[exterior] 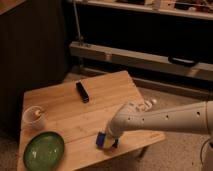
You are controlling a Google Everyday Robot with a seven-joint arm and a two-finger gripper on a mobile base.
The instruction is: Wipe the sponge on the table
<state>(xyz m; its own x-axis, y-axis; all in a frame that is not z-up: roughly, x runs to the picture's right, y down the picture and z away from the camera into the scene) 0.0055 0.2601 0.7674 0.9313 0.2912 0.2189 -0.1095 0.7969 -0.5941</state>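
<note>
The small blue sponge (103, 140) with a yellowish side rests on the light-brown wooden table (60, 107), near its front edge. My gripper (109, 141) is down on the sponge at the end of the white arm that reaches in from the right. The arm's wrist covers most of the gripper and part of the sponge.
A black oblong bar (82, 91) lies on the table's far middle. A green bowl (44, 150) sits at the front left corner, with a small clear cup (34, 117) behind it. Metal rails and dark shelving stand behind the table.
</note>
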